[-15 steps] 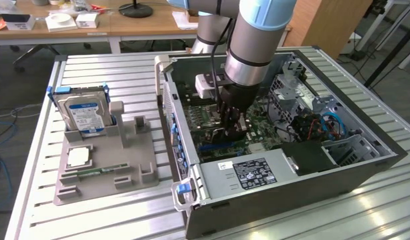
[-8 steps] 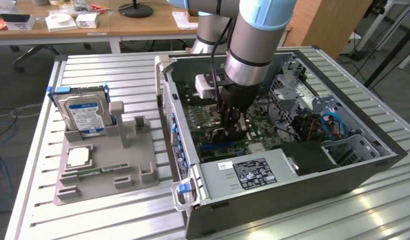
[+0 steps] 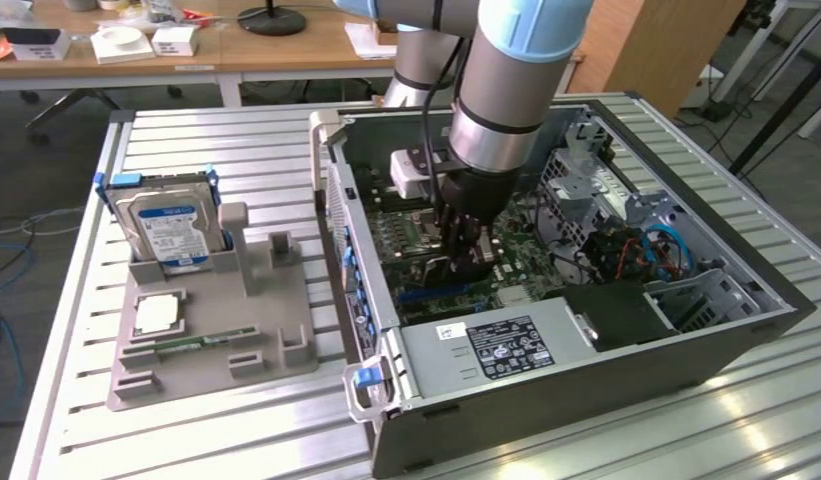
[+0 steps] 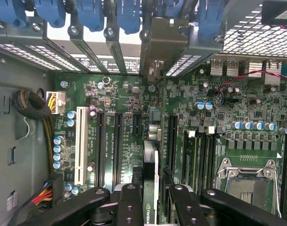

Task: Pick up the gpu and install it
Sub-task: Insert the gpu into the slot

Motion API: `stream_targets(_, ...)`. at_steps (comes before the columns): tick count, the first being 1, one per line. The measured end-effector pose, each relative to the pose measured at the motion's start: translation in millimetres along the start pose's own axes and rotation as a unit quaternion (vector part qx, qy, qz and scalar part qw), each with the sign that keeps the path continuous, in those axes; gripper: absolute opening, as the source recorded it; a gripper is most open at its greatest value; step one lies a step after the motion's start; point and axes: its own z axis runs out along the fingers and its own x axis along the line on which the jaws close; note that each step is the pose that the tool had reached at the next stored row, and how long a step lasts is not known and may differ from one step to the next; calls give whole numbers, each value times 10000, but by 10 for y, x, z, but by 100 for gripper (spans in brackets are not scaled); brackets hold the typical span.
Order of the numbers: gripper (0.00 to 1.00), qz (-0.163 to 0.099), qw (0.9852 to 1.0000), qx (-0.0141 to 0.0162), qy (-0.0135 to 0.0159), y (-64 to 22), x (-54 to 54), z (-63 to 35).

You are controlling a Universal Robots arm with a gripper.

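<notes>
Wrist view alone shows jaws clamped on the gpu (image 4: 151, 188) edge-on above the motherboard (image 4: 190, 127).

Your exterior view looks down at an angle from well above the ribbed metal table (image 3: 183, 440), far enough off to take in the whole open grey computer case (image 3: 610, 395) and the grey plastic parts tray (image 3: 203, 320) at the exterior view's left. Your wrist view rides on the arm, inside the case, facing the green motherboard (image 4: 134, 101) at close range. You share between views the motherboard (image 3: 517, 245) and the case interior.
</notes>
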Motion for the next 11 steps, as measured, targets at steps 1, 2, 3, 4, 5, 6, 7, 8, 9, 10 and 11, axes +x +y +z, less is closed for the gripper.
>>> stream_targets(1,27,-1,10000,1,0,5,0,1)
stream_targets(2,27,-2,10000,1,0,9,0,2)
stream_targets(3,27,-7,10000,1,1,10,0,2)
stream_targets(4,27,-14,10000,0,2,13,0,1)
stream_targets(5,27,-26,10000,-1,3,14,0,1)
stream_targets(6,27,-35,10000,-1,4,17,0,2)
stream_targets(7,27,-42,10000,-1,5,20,0,2)
stream_targets(8,27,-49,10000,-2,7,22,0,2)
stream_targets(9,27,-61,10000,-2,8,23,0,2)
stream_targets(10,27,-81,10000,-3,9,23,0,2)
stream_targets(11,27,-99,9999,-3,11,24,0,2)
